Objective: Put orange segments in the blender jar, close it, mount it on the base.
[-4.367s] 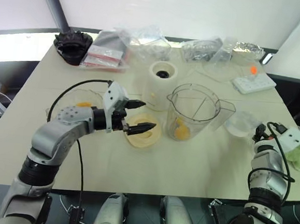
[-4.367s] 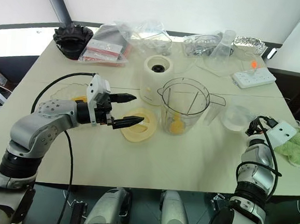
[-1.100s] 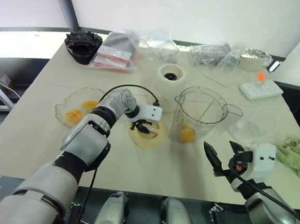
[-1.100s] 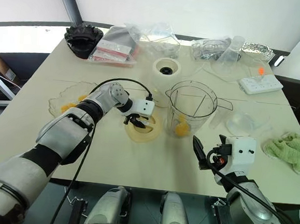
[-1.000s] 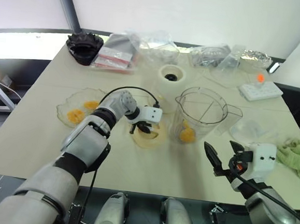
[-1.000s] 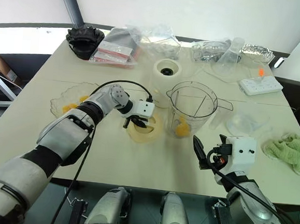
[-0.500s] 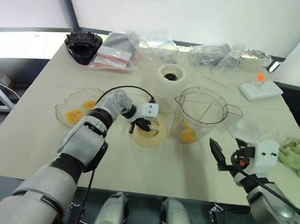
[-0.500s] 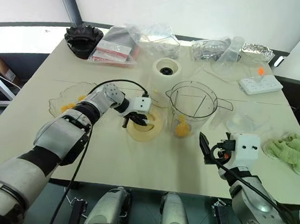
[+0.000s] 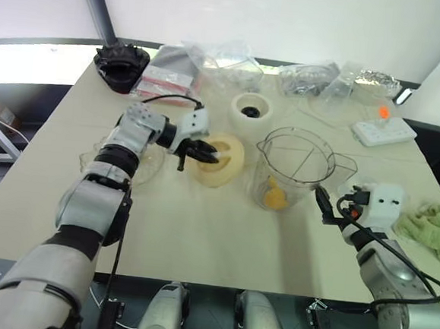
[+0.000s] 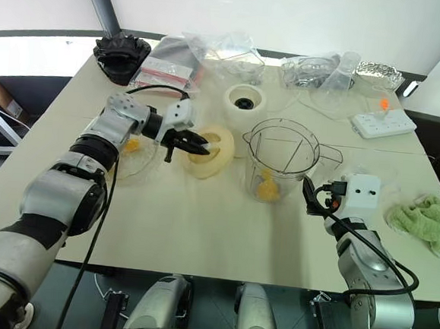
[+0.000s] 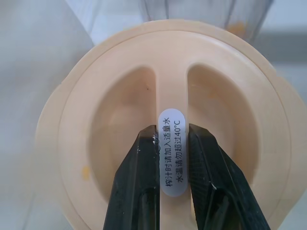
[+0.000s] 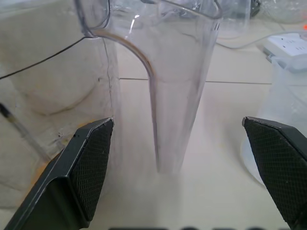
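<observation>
My left gripper (image 11: 171,137) is shut on the centre ridge of the flat cream lid (image 9: 220,159), which hangs tilted above the table, left of the blender jar (image 9: 296,169). The clear jar stands upright and uncovered, with orange segments (image 9: 276,197) at its bottom. More orange segments (image 10: 130,146) lie in a shallow glass dish (image 10: 134,167) under my left arm. The cream base (image 9: 249,110) stands behind the lid. My right gripper (image 12: 180,167) is open, level with the table, its fingers either side of the jar's handle (image 12: 168,96) without touching it.
A white power strip (image 9: 383,131), plastic bags (image 9: 213,61) and a black object (image 9: 120,57) lie along the table's far edge. A small clear container (image 10: 360,175) and a green cloth (image 9: 430,227) sit right of the jar.
My left gripper has lifted the lid off the table. The right gripper has moved forward up to the jar's handle.
</observation>
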Controlling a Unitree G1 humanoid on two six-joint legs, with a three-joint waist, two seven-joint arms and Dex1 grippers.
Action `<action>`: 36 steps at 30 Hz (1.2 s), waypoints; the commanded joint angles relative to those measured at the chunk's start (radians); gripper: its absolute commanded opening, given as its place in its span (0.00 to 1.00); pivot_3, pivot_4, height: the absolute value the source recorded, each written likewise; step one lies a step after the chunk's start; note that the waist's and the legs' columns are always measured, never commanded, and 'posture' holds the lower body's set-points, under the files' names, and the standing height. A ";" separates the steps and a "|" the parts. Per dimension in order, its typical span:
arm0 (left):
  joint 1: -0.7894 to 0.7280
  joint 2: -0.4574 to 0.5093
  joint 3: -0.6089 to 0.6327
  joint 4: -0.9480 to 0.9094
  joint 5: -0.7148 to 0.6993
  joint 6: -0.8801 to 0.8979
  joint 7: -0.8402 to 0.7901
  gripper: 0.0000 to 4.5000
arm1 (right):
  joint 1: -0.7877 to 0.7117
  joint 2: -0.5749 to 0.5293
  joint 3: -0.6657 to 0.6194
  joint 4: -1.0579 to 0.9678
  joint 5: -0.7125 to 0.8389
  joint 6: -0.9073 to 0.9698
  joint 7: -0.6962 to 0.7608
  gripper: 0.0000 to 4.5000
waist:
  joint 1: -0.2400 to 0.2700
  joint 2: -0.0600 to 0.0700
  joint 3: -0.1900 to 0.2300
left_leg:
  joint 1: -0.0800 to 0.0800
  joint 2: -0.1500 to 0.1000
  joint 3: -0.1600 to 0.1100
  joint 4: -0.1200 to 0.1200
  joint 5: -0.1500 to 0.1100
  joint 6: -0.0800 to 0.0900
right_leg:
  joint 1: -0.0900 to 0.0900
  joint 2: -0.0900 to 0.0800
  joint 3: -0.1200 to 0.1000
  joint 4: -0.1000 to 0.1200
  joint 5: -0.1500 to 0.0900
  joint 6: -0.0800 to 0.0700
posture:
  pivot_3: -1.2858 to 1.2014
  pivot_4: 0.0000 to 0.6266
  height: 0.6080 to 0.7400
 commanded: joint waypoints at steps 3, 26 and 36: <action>-0.007 0.044 0.063 -0.164 -0.094 0.118 0.020 0.06 | -0.042 0.001 -0.001 0.037 -0.022 -0.036 0.023 1.00 | -0.001 0.000 0.000 | 0.000 0.000 0.000 0.000 0.000 0.000 | 0.000 0.001 0.000 0.001 0.000 0.000 | 0.52 0.24 1.00; 0.109 0.147 0.044 -0.501 -0.181 0.295 0.060 0.06 | -0.257 0.048 0.029 0.359 -0.146 -0.198 0.017 0.79 | -0.021 0.001 0.000 | 0.004 0.000 0.001 0.000 0.000 0.000 | 0.001 0.002 0.001 0.006 0.002 0.003 | 0.52 0.24 1.00; 0.050 0.172 0.061 -0.503 -0.218 0.334 0.053 0.06 | -0.266 0.064 0.049 0.292 -0.127 -0.150 0.014 0.21 | -0.020 0.001 0.000 | 0.006 -0.001 0.001 0.000 0.000 0.000 | 0.001 0.001 0.002 0.010 0.001 0.003 | 0.52 0.24 1.00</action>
